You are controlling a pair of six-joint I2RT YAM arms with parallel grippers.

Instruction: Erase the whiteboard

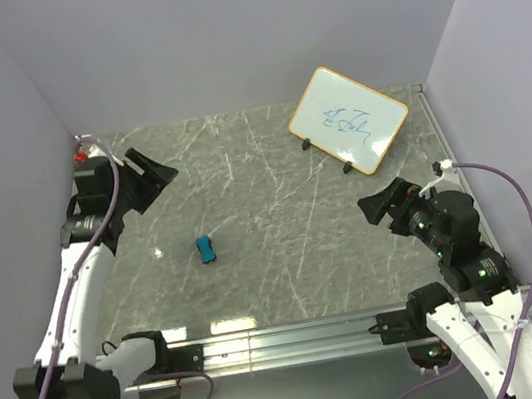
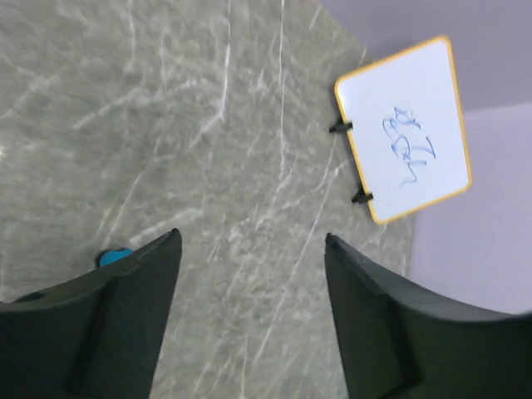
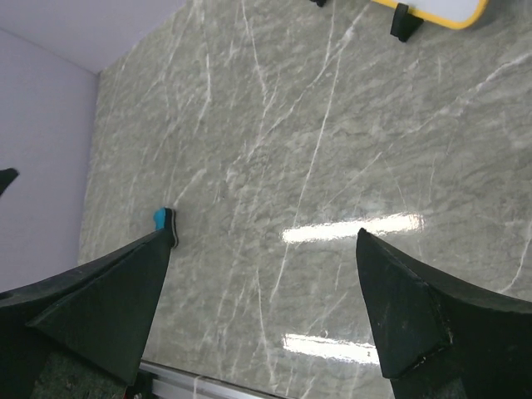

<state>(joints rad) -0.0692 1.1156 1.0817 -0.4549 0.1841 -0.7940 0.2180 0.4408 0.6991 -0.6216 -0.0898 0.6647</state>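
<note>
Top view: the whiteboard, with a rounded yellow frame and a blue scribble, stands tilted on black feet at the upper right of the veined grey marble worktop. A small blue eraser lies left of centre.

Left wrist view: the left fingers, matte black wedges, are spread apart and empty.

Right wrist view: the right fingers are likewise parted, holding nothing.

White whiteboard, yellow frame, blue scribbles.

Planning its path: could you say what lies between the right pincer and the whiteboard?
Only bare table between right pincer and whiteboard, per the top view.
</note>
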